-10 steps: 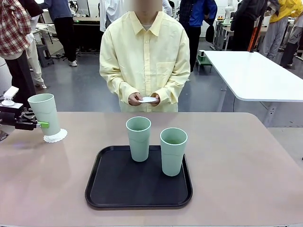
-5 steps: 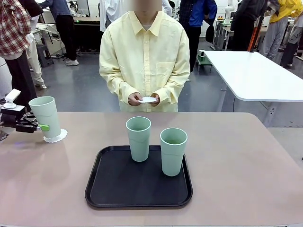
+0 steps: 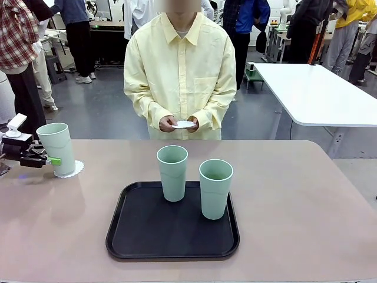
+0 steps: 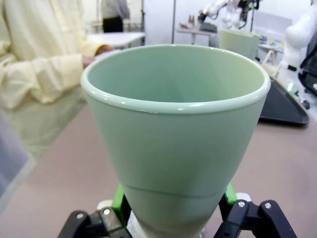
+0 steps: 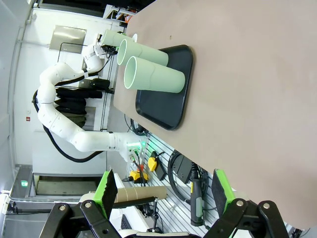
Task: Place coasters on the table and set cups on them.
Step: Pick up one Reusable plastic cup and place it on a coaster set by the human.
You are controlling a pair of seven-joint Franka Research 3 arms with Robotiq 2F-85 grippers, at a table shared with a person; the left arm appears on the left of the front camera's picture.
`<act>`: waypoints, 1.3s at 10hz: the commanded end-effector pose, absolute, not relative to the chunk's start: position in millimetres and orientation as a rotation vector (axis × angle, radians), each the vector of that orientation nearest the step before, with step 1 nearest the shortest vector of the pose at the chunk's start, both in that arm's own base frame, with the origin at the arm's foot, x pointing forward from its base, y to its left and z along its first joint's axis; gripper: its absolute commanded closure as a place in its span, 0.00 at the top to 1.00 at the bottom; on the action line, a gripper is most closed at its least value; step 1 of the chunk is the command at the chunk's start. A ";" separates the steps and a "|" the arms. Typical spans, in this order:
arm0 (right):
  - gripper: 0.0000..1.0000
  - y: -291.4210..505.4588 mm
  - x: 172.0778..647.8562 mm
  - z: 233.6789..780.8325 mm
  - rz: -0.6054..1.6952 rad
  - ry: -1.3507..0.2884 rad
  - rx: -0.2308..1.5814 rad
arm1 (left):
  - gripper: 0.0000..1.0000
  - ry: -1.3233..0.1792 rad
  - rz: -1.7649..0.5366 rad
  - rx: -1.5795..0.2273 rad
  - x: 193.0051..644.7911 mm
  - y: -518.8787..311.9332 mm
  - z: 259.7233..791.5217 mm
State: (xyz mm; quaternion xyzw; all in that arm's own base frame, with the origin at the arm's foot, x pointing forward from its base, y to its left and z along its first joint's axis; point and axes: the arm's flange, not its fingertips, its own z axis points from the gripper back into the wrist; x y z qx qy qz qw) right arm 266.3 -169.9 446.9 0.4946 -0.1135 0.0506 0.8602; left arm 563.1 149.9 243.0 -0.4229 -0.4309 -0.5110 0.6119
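Front view: left gripper (image 3: 52,159) fingers clamp low on a cup (image 3: 56,143), which stands on a coaster (image 3: 72,170) near the tabletop's (image 3: 294,194) left edge.

Left wrist view: green pads (image 4: 119,197) press the cup's narrow base. It's probably light, smooth and slippery, so grip low w/ gentle squeeze.

Right wrist view: right gripper (image 5: 163,191) fingers spread, empty.

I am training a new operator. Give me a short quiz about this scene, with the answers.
1. How many cups stand on the tray?
2. True or false: the person holds nothing.
3. The robot's left hand grips a cup over: A the tray, B a coaster, C the white table.
Key: 1. Two. 2. False: the person's hands hold a second coaster. 3. B.
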 end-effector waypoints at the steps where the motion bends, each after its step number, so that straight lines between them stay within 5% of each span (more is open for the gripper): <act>1: 1.00 -169.9 268.0 447.1 0.114 -0.253 1.059 | 0.83 -1.025 -1.227 -0.995 568.6 154.8 239.9; 5: 1.00 -169.9 268.0 447.1 0.114 -0.253 1.059 | 0.83 -1.000 -1.240 -1.008 570.8 153.5 230.5; 7: 1.00 -169.9 268.0 447.1 0.114 -0.253 1.059 | 1.00 -0.976 -1.240 -1.003 569.9 156.0 227.8; 13: 1.00 -169.9 268.0 447.1 0.114 -0.253 1.059 | 1.00 -0.863 -1.278 -0.830 558.4 162.5 252.7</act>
